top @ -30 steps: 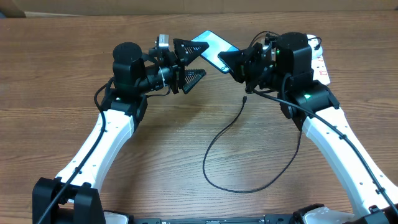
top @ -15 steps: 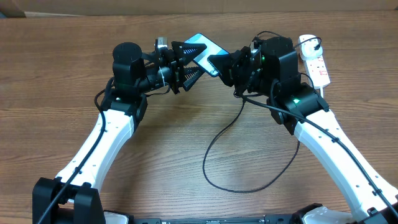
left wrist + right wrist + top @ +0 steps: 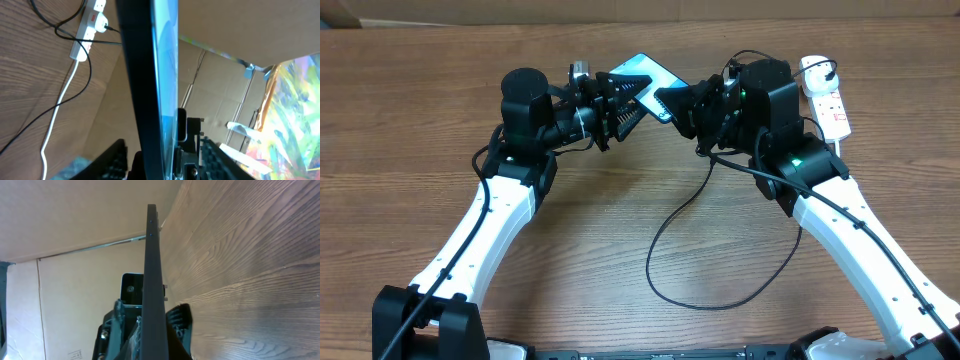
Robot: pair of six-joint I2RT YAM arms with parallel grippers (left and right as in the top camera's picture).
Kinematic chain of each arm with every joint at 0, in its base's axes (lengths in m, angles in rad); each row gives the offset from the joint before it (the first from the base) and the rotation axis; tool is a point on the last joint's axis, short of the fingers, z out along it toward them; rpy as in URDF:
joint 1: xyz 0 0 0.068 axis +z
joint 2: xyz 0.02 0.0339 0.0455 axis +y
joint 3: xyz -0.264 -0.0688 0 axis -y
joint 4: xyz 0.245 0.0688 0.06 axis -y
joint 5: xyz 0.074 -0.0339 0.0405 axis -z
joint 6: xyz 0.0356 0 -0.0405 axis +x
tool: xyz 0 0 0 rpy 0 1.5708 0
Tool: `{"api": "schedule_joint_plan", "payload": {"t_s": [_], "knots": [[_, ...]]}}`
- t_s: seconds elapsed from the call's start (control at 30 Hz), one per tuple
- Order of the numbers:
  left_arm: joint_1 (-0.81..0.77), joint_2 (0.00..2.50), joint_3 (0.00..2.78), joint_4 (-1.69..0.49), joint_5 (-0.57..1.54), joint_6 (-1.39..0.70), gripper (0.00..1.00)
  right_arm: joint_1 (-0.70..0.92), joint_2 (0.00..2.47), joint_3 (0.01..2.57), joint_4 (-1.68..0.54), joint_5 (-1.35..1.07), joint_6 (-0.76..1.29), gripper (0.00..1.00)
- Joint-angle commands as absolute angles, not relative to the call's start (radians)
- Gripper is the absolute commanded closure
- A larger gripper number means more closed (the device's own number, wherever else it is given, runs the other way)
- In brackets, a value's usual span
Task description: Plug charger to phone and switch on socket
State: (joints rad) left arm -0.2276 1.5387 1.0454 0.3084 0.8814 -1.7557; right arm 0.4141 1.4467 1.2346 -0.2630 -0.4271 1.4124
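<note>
The phone (image 3: pixel 642 70), blue screen lit, hangs tilted above the table between the two arms. My right gripper (image 3: pixel 670 102) is shut on its right end; the right wrist view shows the phone (image 3: pixel 151 260) edge-on with the fingers (image 3: pixel 179 320) pressed against it. My left gripper (image 3: pixel 636 98) straddles the other end. The left wrist view shows the phone (image 3: pixel 150 75) edge-on with a gap to each finger (image 3: pixel 113 159), so the jaws stand open around it. The charger (image 3: pixel 672 220), a thin black cable, loops across the table below the right gripper. The socket (image 3: pixel 828 100) lies at the far right.
The socket's white strip (image 3: pixel 88 29) and its thick white cord (image 3: pixel 60 107) trail over the wood behind the phone. Cardboard walls stand behind the table. Both arms meet at the table's far middle, and the cable loop runs toward the front.
My right arm carried the phone left, in between the left fingers. The left jaws have narrowed around it. The cable's upper end is now covered by the right gripper's wire.
</note>
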Motion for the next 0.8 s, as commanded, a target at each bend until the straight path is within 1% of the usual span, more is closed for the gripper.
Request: {"api": "schedule_joint_plan", "payload": {"t_s": [0.0,0.33,0.47,0.77], "knots": [[-0.228,1.537,1.049,0.315,0.871,-1.765,0.64,0.420,1.439,1.263,-0.249,-0.419,1.414,0.96],[-0.228,1.537,1.049,0.315,0.853,-1.781,0.63,0.420,1.439,1.263,-0.248,-0.438,1.419,0.96],[-0.228,1.537,1.049,0.315,0.846,-1.781,0.66,0.420,1.439,1.263,-0.248,-0.446,1.422,0.96],[-0.228,1.537,1.049,0.315,0.835,-1.781,0.67,0.420,1.439,1.263,-0.248,-0.461,1.421,0.96]]}}
